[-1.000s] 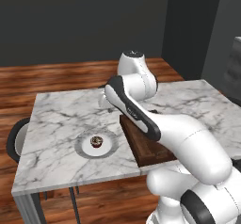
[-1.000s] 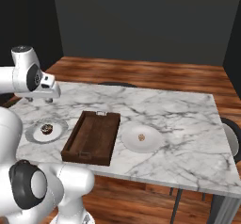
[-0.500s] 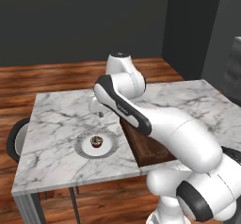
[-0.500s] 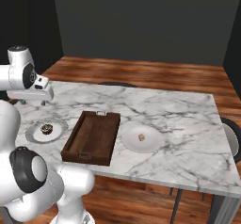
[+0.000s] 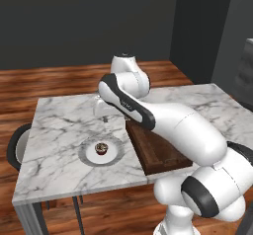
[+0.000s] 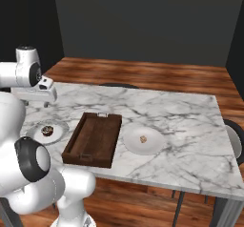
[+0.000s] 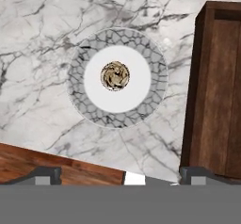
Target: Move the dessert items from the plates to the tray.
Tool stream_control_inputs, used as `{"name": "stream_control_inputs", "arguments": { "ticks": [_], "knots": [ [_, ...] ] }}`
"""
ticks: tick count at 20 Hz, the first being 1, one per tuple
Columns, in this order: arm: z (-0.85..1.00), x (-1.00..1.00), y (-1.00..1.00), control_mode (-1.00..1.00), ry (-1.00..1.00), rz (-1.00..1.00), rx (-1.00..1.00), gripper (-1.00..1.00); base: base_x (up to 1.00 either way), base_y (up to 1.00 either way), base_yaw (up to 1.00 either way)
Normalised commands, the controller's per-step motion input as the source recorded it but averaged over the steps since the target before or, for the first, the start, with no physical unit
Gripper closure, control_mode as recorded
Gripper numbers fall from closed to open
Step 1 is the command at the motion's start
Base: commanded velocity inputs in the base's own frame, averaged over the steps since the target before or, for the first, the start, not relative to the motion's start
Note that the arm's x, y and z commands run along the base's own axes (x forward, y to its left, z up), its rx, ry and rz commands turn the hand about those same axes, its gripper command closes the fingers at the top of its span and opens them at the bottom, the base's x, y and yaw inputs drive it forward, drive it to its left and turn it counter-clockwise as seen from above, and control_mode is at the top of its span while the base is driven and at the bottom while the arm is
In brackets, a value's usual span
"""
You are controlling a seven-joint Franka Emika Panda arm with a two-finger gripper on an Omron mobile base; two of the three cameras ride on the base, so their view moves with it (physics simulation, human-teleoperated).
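We found the cupcake [image 7: 115,75] at the centre of the near plate [image 7: 83,68], itself just beside the tray [image 7: 216,86] on the marble table [image 5: 59,115]. Our gripper [image 6: 46,98] hung well above that plate with its jaws spread wide and nothing in them. In the hand view the cupcake lay ahead of the fingertips [image 7: 45,173], so we judged the next move a descent. Farther off, the cookie [image 6: 142,139] sat on the second plate [image 6: 157,147], beyond the tray.

Glossy white arm [image 5: 168,123], dark joints
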Motion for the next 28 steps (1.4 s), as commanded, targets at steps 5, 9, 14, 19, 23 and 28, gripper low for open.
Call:
{"name": "stream_control_inputs", "arguments": {
  "ticks": [5,9,14,19,23,28],
  "knots": [
    [-0.32,0.03,0.0,-1.0,0.0,0.04,0.0,-1.0,0.0,0.0,0.0],
    [-0.44,0.0,0.0,-1.0,0.0,0.07,0.0,-1.0,0.0,0.0,0.0],
    [-0.58,0.0,0.0,-1.0,-0.01,0.05,0.0,-1.0,0.0,0.0,0.0],
    [-0.57,0.0,0.04,-1.0,-0.04,0.04,0.0,-1.0,0.0,0.0,0.0],
    [-0.25,0.02,0.2,-1.0,0.0,0.05,0.0,-1.0,0.0,0.0,0.0],
    [-0.15,0.19,0.3,-1.0,0.0,0.02,0.0,-1.0,0.0,0.0,0.0]
  ]
}}
